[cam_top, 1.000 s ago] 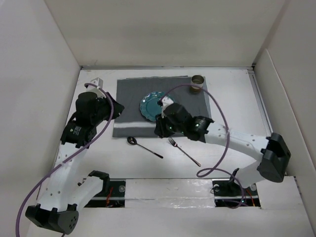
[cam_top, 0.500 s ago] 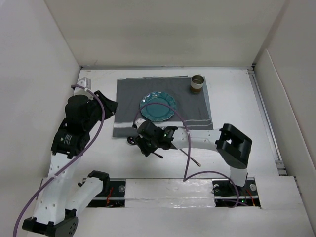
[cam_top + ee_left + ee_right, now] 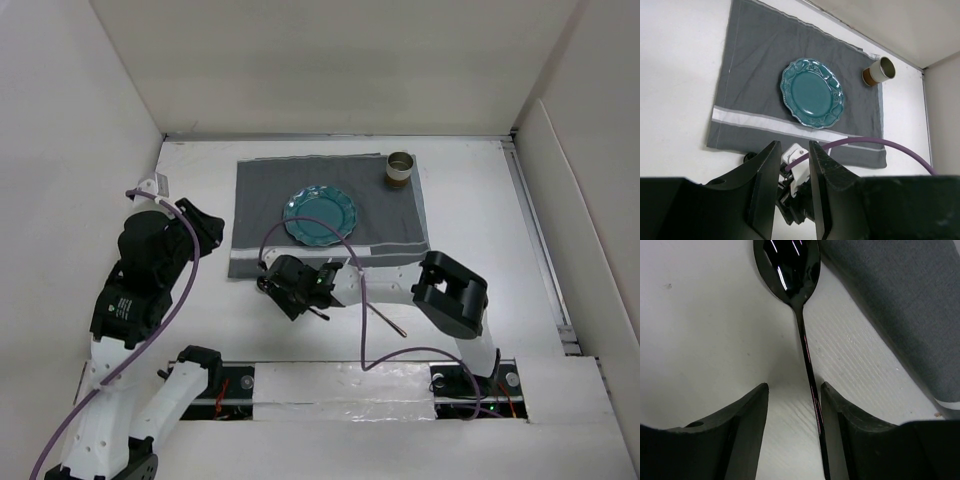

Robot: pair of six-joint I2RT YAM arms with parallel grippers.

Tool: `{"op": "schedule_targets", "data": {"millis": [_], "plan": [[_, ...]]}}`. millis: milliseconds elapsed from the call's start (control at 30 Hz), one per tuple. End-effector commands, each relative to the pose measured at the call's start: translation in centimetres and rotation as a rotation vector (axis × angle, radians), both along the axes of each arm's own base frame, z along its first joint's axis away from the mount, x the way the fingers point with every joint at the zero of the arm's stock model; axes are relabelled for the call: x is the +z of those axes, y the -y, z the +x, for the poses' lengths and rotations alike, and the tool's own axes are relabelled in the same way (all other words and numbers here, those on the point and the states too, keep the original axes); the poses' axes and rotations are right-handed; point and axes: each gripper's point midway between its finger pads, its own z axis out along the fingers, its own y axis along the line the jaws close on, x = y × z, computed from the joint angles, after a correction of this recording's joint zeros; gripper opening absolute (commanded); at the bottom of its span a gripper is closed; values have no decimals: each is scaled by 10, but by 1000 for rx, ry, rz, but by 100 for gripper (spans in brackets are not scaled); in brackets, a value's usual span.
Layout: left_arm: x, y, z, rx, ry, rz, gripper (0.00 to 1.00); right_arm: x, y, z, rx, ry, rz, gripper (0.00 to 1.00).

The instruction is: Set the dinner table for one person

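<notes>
Right pincer (image 3: 792, 390) hangs open astride the thin, stiff, glossy spoon (image 3: 787, 265) flat on the table (image 3: 700, 330); nip its likely slippery handle mid-length, left pincer (image 3: 793, 148) parted, empty

Top external: fixed, high, behind both arm bases (image 3: 200, 368); faces down over the whole dinner table (image 3: 500, 200).
Left wrist: held high; looks down past the left gripper (image 3: 792, 147); placemat (image 3: 755, 75), plate (image 3: 812, 93), cup (image 3: 879, 71) lie beyond its fingertips.
Right wrist: very near the surface; spoon (image 3: 790, 265) runs ahead from between the fingers of the right gripper (image 3: 793, 390).
Shared: placemat in all three; plate, cup in top and left wrist.
</notes>
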Motion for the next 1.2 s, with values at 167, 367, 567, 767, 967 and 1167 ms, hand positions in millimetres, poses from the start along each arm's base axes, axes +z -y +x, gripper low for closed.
{"op": "schedule_targets", "data": {"millis": [167, 367, 567, 767, 967, 1167], "plan": [[17, -2, -1, -2, 43, 16, 26, -15, -18, 2, 22, 3, -3, 23], [17, -2, 0, 0, 48, 19, 26, 46, -29, 7, -50, 19, 125, 0], [9, 9, 10, -40, 42, -5, 26, 176, 12, 90, -269, 117, 364, 0], [-2, 20, 16, -93, 28, -18, 26, 167, 116, 197, -579, 148, 334, 0], [-14, 24, 19, -110, 6, -12, 26, 133, 205, 270, -789, 137, 270, 0], [-27, 26, 20, -122, -19, -10, 26, 81, 235, 304, -828, 67, 132, 0]]}}
